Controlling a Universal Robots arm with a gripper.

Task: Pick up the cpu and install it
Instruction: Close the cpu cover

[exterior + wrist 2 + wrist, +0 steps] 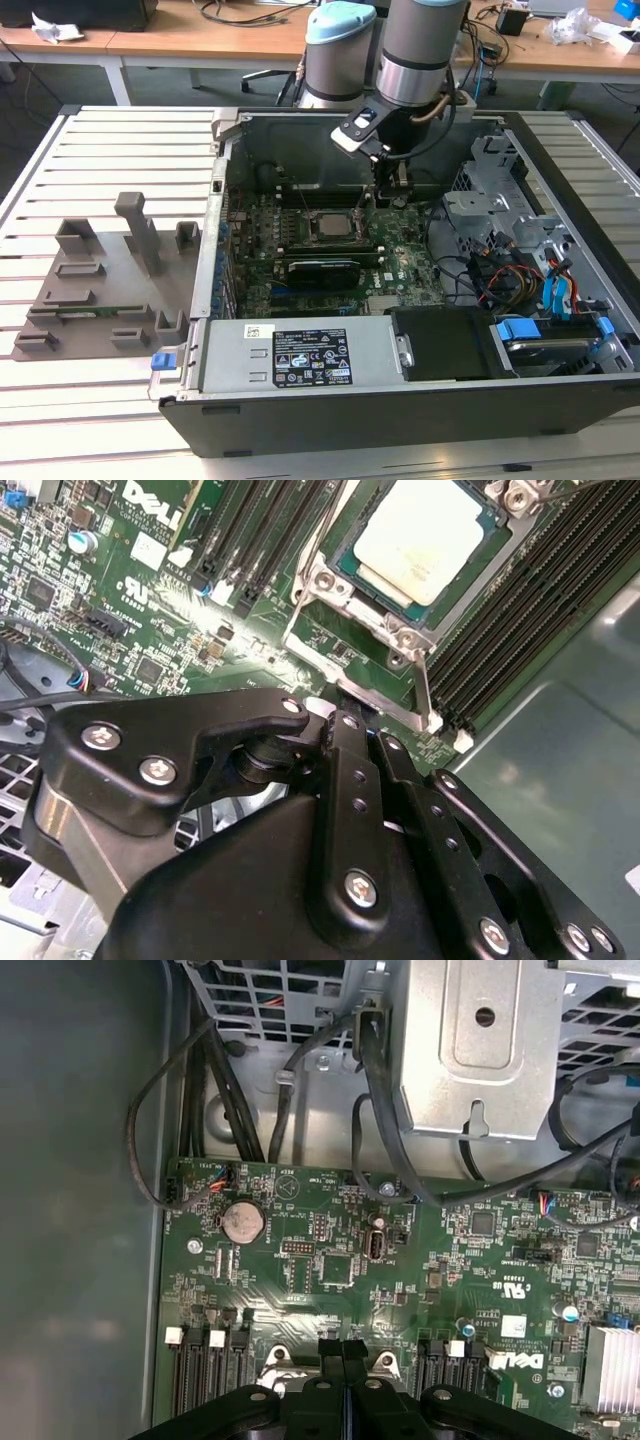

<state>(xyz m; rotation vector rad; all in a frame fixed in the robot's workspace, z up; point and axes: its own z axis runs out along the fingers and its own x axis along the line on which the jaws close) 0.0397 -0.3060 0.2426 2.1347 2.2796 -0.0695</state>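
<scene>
Where the exterior view takes in the open computer case (420,410) on the slatted table (100,150), item one: the cpu (328,224), seated in its socket on the motherboard (400,265). The end effector (398,192) hangs just beside it, toward the exterior view's right.

Second wrist view: cpu (420,535) flat inside the socket frame (340,620); end effector (340,712) at the frame's edge, near the silver lever (424,695).

First wrist view: fingers (332,1355) pressed together, gripping nothing.

Handling note: any press probably belongs on frame or lever, never on the chip or the memory slots (520,610).

One cpu (420,535), one motherboard (400,1290), seemingly one coin battery (242,1222).
</scene>
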